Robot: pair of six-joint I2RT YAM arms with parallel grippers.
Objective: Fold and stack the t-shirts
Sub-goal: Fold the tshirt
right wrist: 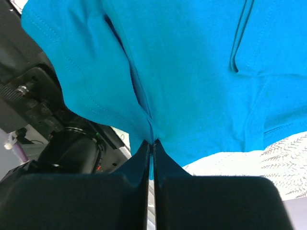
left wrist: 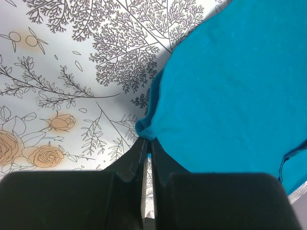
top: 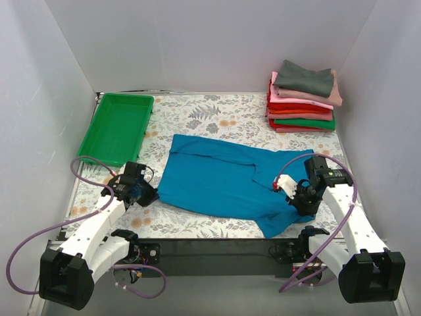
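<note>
Top external: left gripper (top: 150, 195) jaws pinch the near-left corner of the teal t-shirt (top: 223, 178), and right gripper (top: 296, 199) jaws pinch its near-right edge. The shirt lies spread mid-table. Folded t-shirts (top: 302, 99) are stacked far right, green tray (top: 118, 128) far left.

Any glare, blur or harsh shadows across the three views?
Top external: even, diffuse light with only soft shadows; no glare, and the teal shirt is sharp. Left wrist: the tablecloth print is crisp, but the left gripper is nearly black with no detail. Right wrist: the shirt stitching is sharp, and the right gripper is likewise a dark silhouette.
</note>
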